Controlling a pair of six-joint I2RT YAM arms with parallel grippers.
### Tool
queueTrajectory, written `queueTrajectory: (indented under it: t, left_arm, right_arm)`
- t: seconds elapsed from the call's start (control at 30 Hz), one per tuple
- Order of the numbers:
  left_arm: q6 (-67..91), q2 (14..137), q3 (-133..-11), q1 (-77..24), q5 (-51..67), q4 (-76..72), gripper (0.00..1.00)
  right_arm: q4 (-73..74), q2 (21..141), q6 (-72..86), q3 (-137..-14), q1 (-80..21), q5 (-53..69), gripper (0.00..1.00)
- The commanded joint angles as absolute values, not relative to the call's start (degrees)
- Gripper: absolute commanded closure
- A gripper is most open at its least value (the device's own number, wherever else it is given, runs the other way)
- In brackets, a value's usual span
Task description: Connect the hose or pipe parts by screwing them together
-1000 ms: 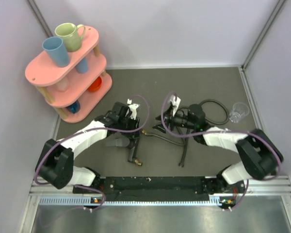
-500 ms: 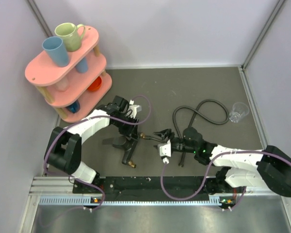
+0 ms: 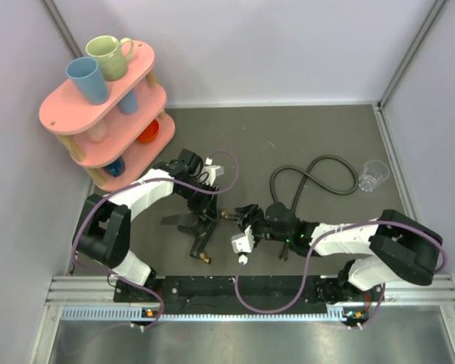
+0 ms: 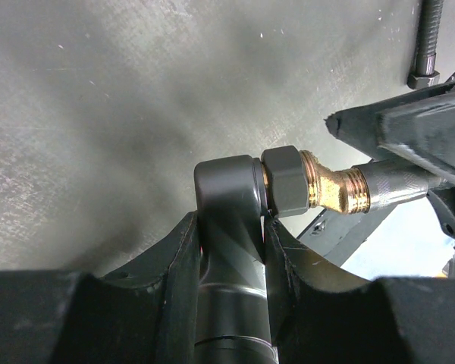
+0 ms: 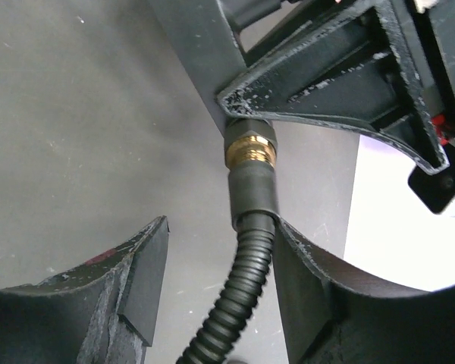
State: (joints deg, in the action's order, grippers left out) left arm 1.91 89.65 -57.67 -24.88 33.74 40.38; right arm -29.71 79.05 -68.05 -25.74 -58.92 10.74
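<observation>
From above: left hand (image 3: 203,220) closed on a short dark grey forked fitting with brass threaded ends (image 3: 200,241), left of centre near the front edge of the dark bench (image 3: 288,129). Right hand (image 3: 248,218) just beside it, at one end of a long thin dark grey flexible rubber hose (image 3: 318,163). Rest of the hose looped toward the bench's right edge, near a clear plastic cup (image 3: 373,174). Pink tiered shelf with cups (image 3: 98,114) at the back left corner.

Left wrist: fingers (image 4: 178,258) clamped on both sides of the forked fitting's grey body (image 4: 226,189). Brass elbow (image 4: 326,186) meeting the hose end at its right.

Right wrist: right hand (image 5: 221,231) open, fingers (image 5: 140,288) standing either side of the ribbed hose (image 5: 235,318). Clear gap on one side, the hose close against the other finger. Hose collar butted against brass thread (image 5: 251,152).
</observation>
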Motion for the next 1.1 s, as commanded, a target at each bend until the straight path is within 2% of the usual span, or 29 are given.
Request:
queueTrajectory:
  t: [0.0,0.1,0.33,0.43,0.53,0.63,0.67,0.7,1.0,1.03,1.07]
  left_arm:
    - [2.37,89.74,-60.38,-25.05,40.61,41.31,1.0]
    - [2.55,89.74,-60.29,-25.05,40.34,41.31,1.0]
    - [2.72,90.53,-60.38,-25.05,40.69,40.78,1.0]
    - [2.81,90.79,-60.56,-25.14,40.43,40.78,1.0]
    - [2.81,90.97,-60.82,-25.05,40.52,40.78,1.0]
    - [3.42,90.79,-60.65,-25.05,40.6,39.91,1.0]
    - [3.69,90.62,-60.38,-25.05,40.61,39.47,1.0]
    - [4.04,90.27,-60.12,-25.14,40.61,38.94,1.0]
    - [5.8,89.12,-56.43,-25.05,40.87,34.1,1.0]
    - [5.71,88.86,-56.25,-25.05,40.43,34.28,1.0]
    - [5.63,88.77,-56.16,-25.05,39.12,34.45,1.0]
  right_arm:
    - [-34.98,81.99,-70.75,-28.47,-59.85,10.55,0.48]
    - [-36.9,83.14,-70.4,-28.65,-59.94,11.69,0.51]
    - [-41.4,85.16,-67.94,-29.27,-60.21,13.36,0.51]
    - [-41.48,85.17,-67.41,-29.71,-60.21,14.41,0.56]
    - [-41.57,85.08,-66.8,-29.97,-60.21,15.38,0.69]
    - [-41.66,85.08,-64.96,-30.5,-60.21,16.78,0.86]
    - [-42.44,84.99,-63.99,-30.67,-60.29,17.22,0.98]
    - [-42.8,84.99,-61.72,-30.76,-60.21,17.57,1.0]
    - [-46.05,85.34,-50.28,-32.08,-60.21,17.93,0.98]
    - [-46.75,85.17,-49.58,-31.91,-60.21,15.23,0.76]
    - [-46.41,84.73,-48.96,-31.56,-60.12,13.9,0.65]
